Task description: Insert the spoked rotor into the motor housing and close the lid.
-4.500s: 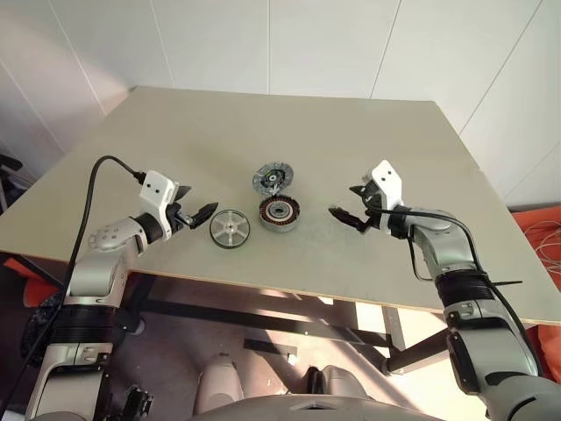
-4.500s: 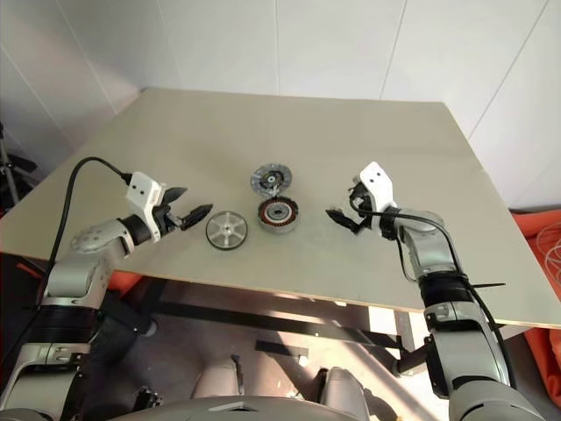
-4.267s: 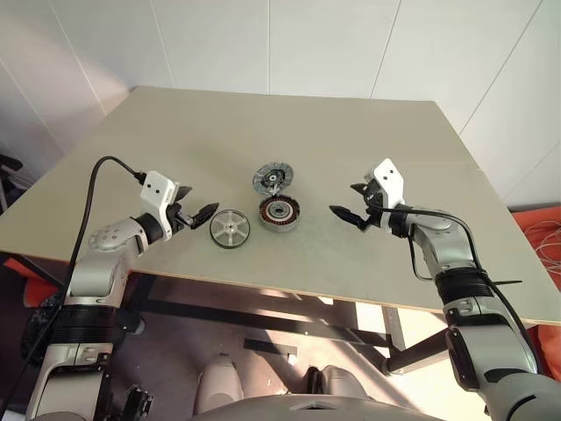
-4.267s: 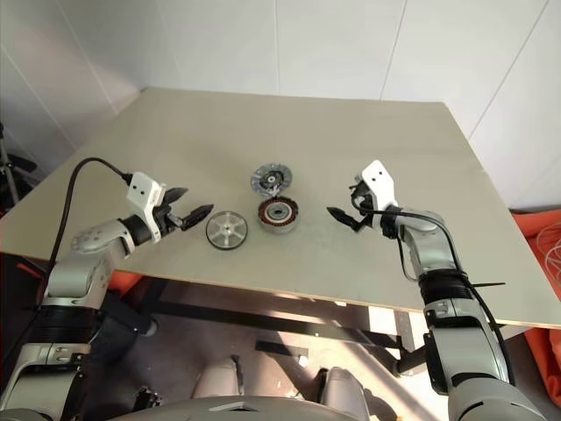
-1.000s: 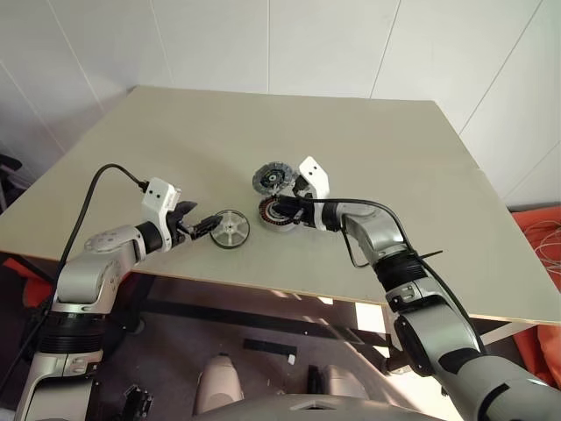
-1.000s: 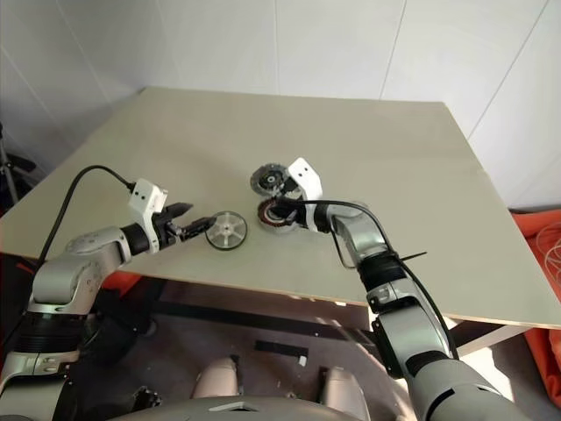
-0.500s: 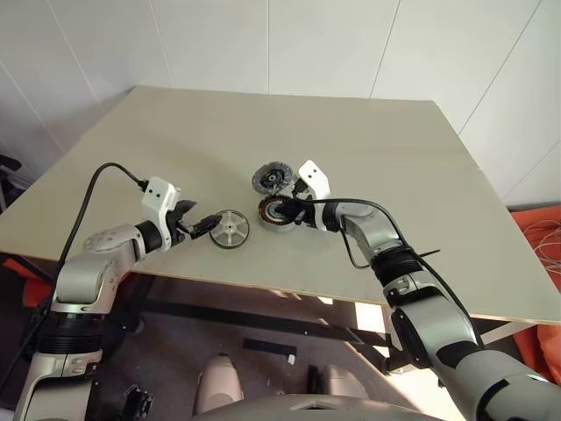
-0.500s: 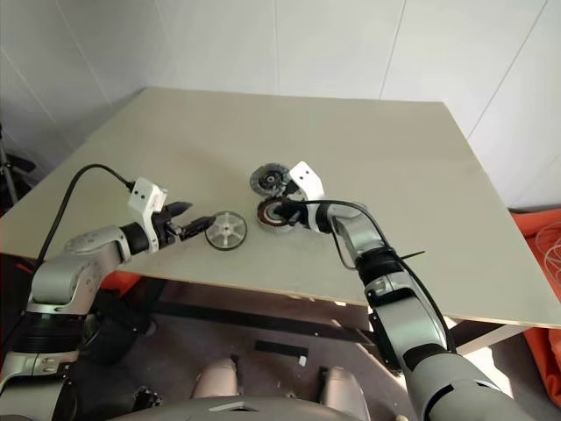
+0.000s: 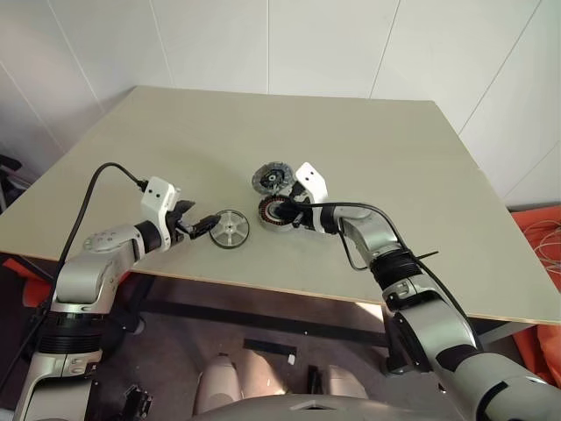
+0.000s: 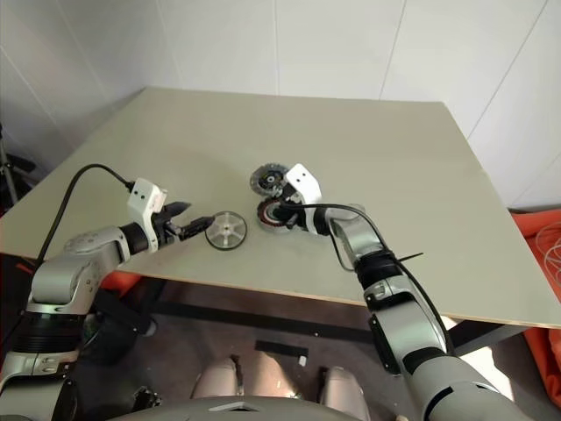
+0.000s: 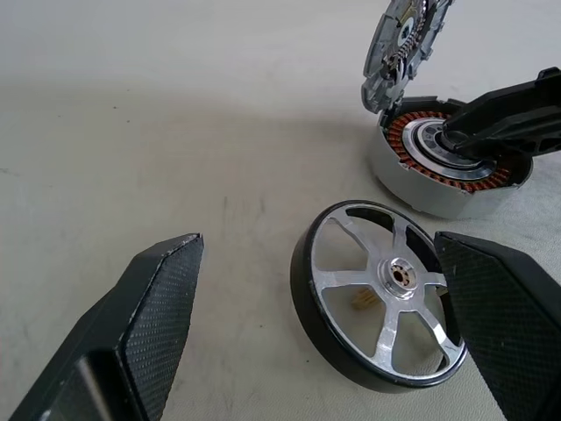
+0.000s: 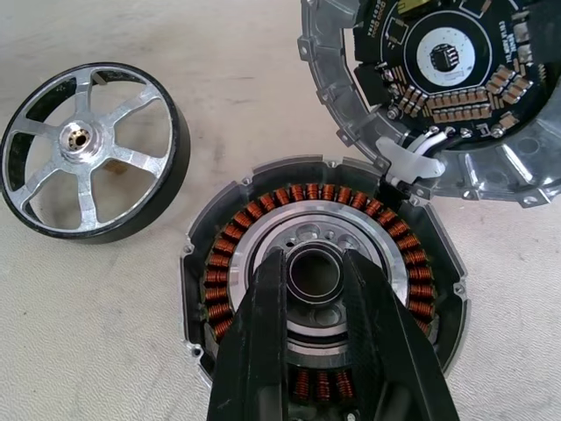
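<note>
Left gripper (image 11: 316,342): jaws wide apart, released, flanking the spoked rotor (image 11: 381,294).
Spoked rotor: flat on table (image 9: 368,149), at nine o'clock from motor housing (image 12: 320,276).
Lid (image 12: 438,88): hinged open at housing's twelve o'clock.
Right gripper (image 12: 316,285): fingers nearly together over housing's centre, grasping nothing.

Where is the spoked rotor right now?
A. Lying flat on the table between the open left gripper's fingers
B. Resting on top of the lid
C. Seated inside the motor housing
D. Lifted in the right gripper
A. The spoked rotor lies flat on the table, beside the motor housing, with the left gripper open around it.
</note>
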